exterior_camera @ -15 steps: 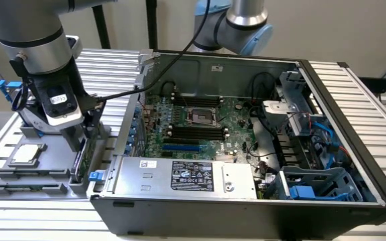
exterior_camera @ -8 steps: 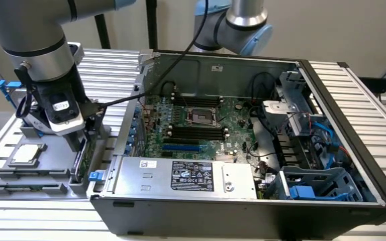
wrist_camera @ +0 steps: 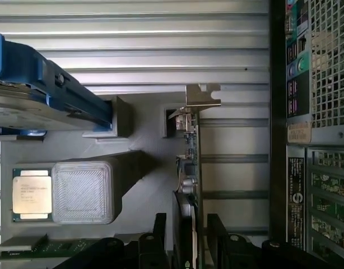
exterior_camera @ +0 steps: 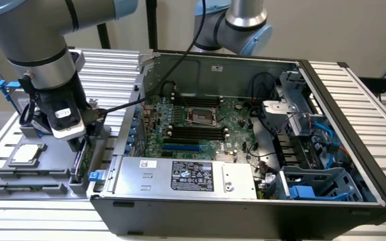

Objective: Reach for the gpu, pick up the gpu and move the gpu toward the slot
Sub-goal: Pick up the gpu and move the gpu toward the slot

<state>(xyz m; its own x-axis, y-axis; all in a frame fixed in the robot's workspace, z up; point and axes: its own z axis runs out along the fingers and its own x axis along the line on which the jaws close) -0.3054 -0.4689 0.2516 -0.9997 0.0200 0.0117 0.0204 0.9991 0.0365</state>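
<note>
Wrist view: the pincer (wrist_camera: 187, 225) straddles the gpu (wrist_camera: 192, 147), spread wide with a gap each side.

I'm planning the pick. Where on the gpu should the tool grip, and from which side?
I'd take the gpu by its upper edge, from straight above, pinching the two flat faces: it stands on edge in the grey holder, leaving mostly that edge exposed. The open tool straddles it there.

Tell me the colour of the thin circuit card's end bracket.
Silver metal bracket; clearest in wrist view.
</note>
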